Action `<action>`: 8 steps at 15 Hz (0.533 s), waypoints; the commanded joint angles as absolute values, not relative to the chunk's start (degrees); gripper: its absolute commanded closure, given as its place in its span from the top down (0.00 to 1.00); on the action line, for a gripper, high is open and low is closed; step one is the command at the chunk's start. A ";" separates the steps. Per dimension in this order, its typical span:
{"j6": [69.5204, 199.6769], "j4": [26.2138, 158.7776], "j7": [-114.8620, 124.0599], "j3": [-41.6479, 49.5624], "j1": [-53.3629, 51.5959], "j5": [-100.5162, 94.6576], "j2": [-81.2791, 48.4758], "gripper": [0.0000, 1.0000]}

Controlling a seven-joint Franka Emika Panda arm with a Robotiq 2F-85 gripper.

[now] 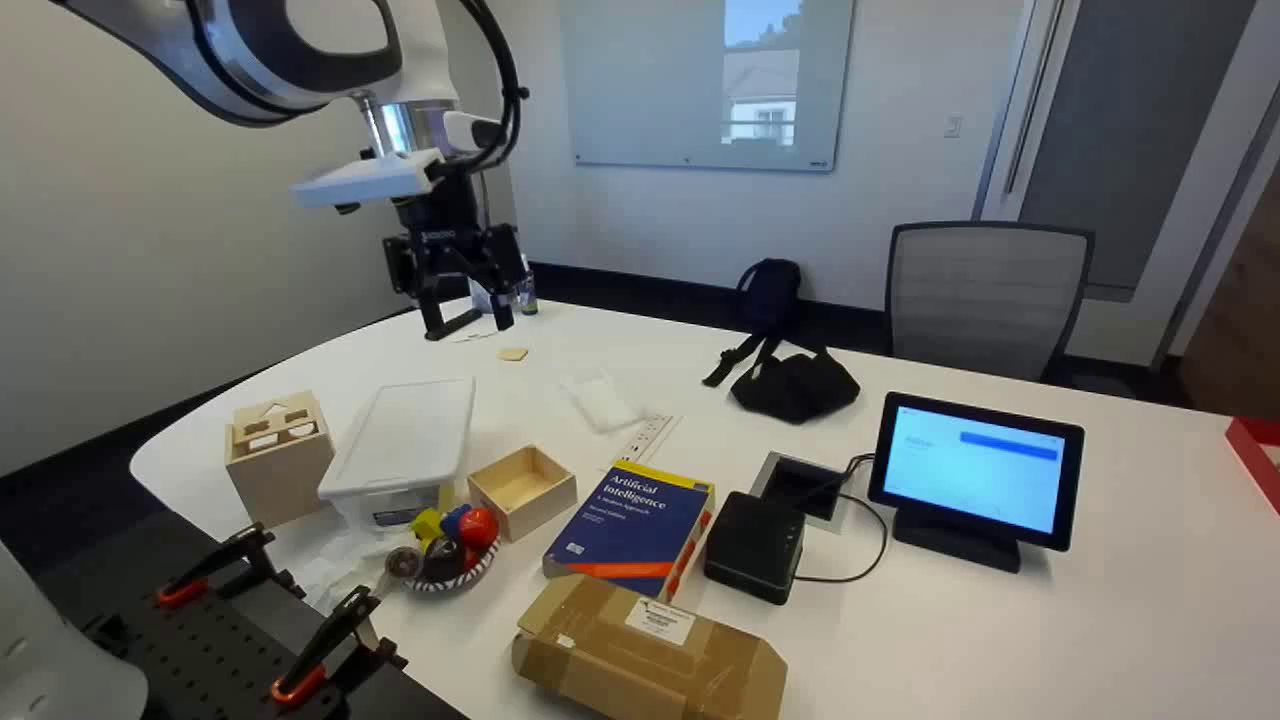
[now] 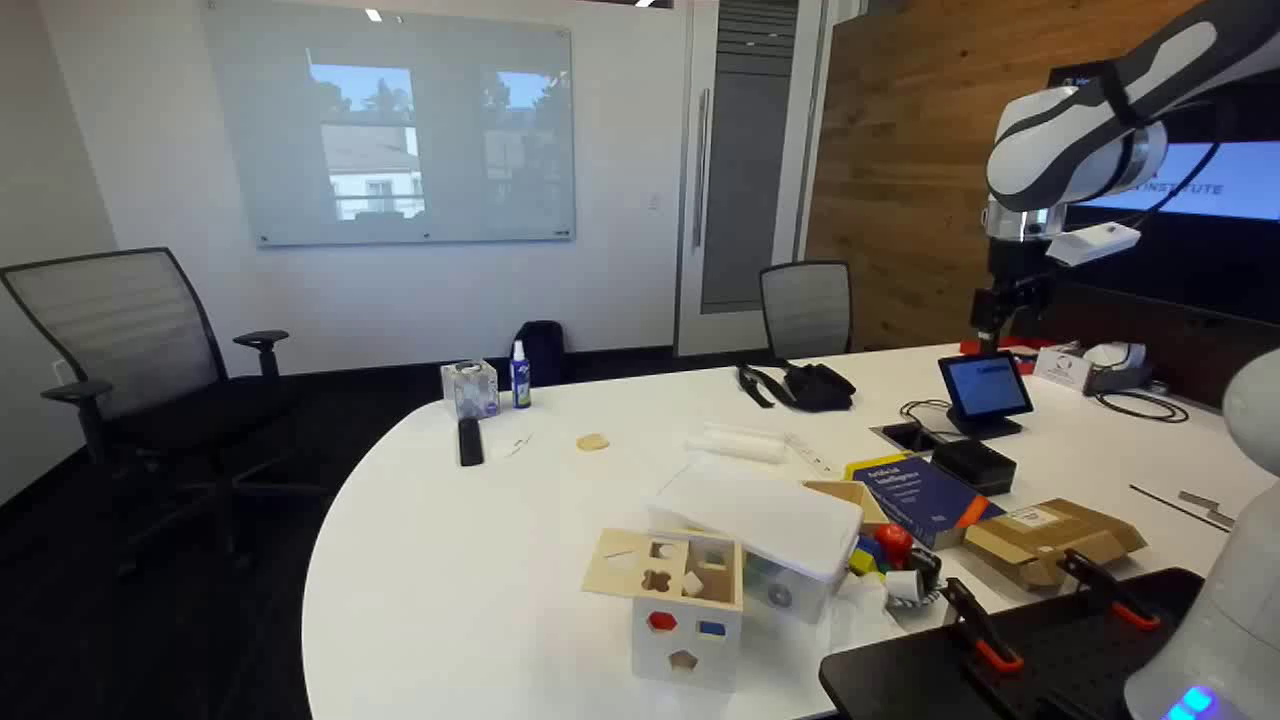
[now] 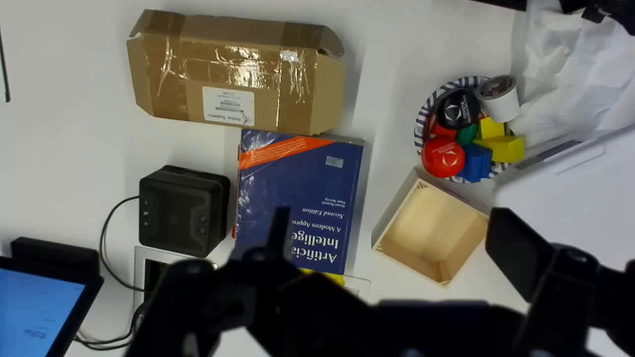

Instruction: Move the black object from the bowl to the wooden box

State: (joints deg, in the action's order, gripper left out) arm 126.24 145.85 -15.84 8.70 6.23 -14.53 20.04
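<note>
Black ball (image 3: pixel 459 110) is in the bowl (image 3: pixel 422 121), and getting it to the box (image 1: pixel 285 485), right beside the bowl, is still to do. I'm taking the box to be the tray (image 3: pixel 426 225) just beside the bowl, not the holed cube. What matters imo: the gripper (image 1: pixel 468 322) hangs well above the bowl and off to the side away from the arm's base (image 2: pixel 1215 620), so I'd guess the next move is down and back toward that base. Ball's roundish, no long axis to line up with, but a tilted pod (image 3: pixel 501 101) at the bowl's edge is crowding it (touching? can't tell), so the grab could snag there. As for the gripper, its 2 fingers (image 3: pixel 513 248) are spread wide, plain to see in the wrist view, with nothing between them, and they're up in the air touching nothing I can see.
</note>
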 commanded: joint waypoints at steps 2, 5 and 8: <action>127.39 146.09 -16.78 8.67 5.94 -14.12 19.01 1.00; 132.40 147.77 -21.90 8.62 3.32 -11.99 15.53 1.00; 138.99 149.49 -23.97 7.51 1.07 -9.48 9.98 1.00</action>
